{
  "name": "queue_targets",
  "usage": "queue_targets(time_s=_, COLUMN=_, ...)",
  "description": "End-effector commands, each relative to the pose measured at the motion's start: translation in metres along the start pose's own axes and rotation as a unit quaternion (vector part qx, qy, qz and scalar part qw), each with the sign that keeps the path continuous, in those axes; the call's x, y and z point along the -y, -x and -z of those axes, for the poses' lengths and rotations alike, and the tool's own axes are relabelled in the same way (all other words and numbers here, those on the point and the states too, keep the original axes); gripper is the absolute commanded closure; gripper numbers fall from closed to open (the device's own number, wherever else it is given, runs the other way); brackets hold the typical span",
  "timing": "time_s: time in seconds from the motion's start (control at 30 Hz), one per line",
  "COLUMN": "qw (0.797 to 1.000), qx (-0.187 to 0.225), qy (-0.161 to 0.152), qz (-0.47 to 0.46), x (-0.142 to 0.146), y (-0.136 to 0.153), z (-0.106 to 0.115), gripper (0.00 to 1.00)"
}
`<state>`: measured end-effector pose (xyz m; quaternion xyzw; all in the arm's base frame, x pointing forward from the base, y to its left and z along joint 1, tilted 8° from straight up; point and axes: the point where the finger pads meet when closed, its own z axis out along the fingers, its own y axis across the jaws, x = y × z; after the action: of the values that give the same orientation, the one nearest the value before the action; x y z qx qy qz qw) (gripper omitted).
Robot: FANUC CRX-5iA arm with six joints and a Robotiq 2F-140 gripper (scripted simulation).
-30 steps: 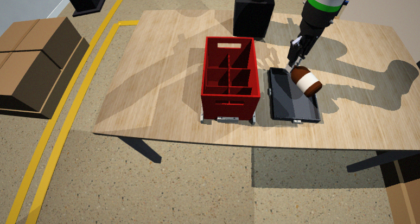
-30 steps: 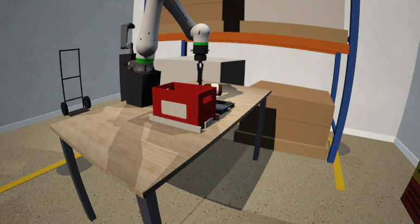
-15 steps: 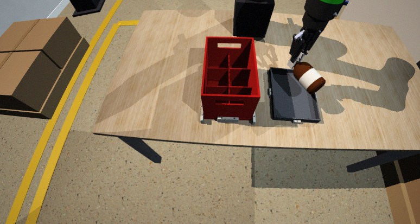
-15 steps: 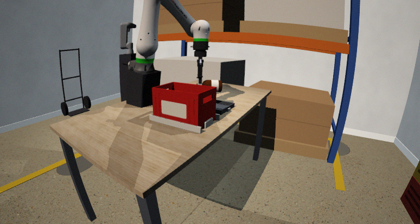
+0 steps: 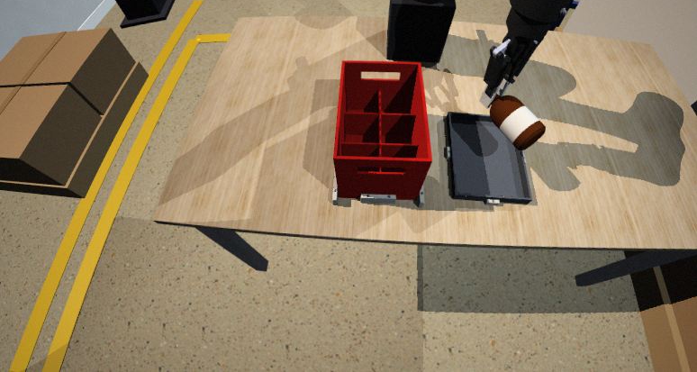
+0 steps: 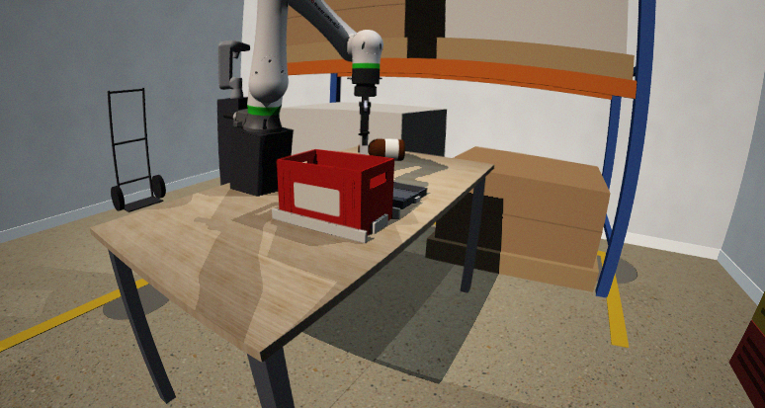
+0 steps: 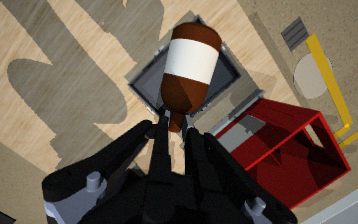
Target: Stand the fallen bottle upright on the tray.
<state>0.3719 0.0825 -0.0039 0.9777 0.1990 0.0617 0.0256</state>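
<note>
A brown bottle point(image 5: 518, 122) point(image 6: 386, 147) point(image 7: 189, 70) with a white label hangs in the air, lying nearly level. My gripper point(image 5: 489, 99) point(image 6: 364, 141) point(image 7: 175, 116) is shut on its thin neck and holds it above the far right part of the dark grey tray point(image 5: 463, 174) point(image 6: 407, 195) point(image 7: 140, 82). The tray lies flat on the wooden table point(image 5: 273, 125), right of the red crate point(image 5: 383, 171) point(image 6: 331, 183) point(image 7: 285, 150). The bottle's base points away from the fingers, out over the tray's right rim.
The red crate has empty compartments and stands in grey corner brackets. The arm's black base block point(image 5: 420, 22) point(image 6: 254, 159) stands behind the crate. Cardboard boxes point(image 6: 541, 212) and a blue-and-orange shelf rack point(image 6: 632, 137) stand beyond the table.
</note>
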Motion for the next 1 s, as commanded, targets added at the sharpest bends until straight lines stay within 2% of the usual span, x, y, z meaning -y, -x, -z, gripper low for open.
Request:
queue_targets(time_s=0.0, qw=1.0, qx=0.0, qy=0.0, qz=0.0, x=0.0, y=0.0, z=0.006, gripper=1.0)
queue_targets(time_s=0.97, qw=1.0, qx=0.0, qy=0.0, qz=0.0, x=0.0, y=0.0, z=0.037, gripper=1.0)
